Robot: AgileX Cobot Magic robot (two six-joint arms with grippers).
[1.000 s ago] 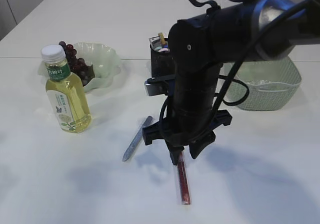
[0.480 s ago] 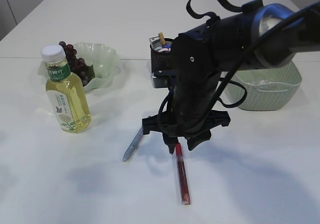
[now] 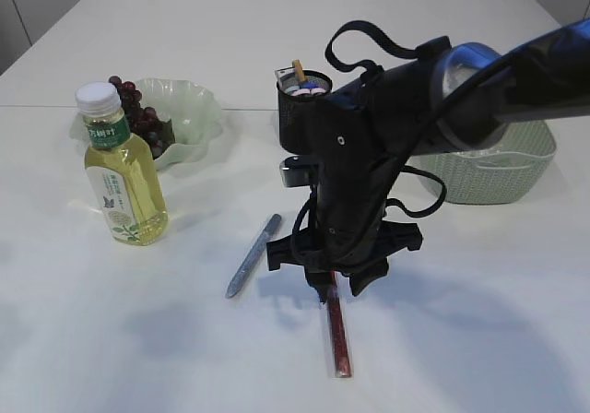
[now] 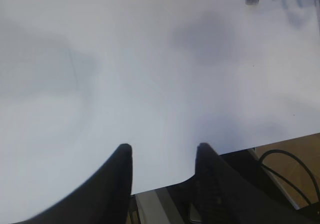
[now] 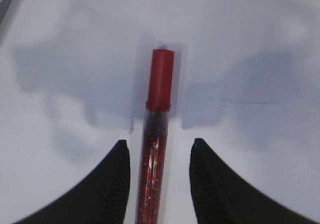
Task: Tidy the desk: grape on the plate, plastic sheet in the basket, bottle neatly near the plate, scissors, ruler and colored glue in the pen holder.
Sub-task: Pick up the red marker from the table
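Right claw over my red glue.
Jaws spread, straddling the tube, not touching; left claw also open.

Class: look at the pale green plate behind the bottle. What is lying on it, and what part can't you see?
A bunch of dark grapes lies on the plate, toward its left side. The bottle stands in front, hiding the bunch's lower left part and that stretch of rim.

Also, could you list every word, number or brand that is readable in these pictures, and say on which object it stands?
Bottle, green neck label: white characters, too small to read.
Bottle, front label: small print and a drawing, blurred, not readable.
Red glitter glue between the right claw fingers: no text visible.
Nothing else carries writing.
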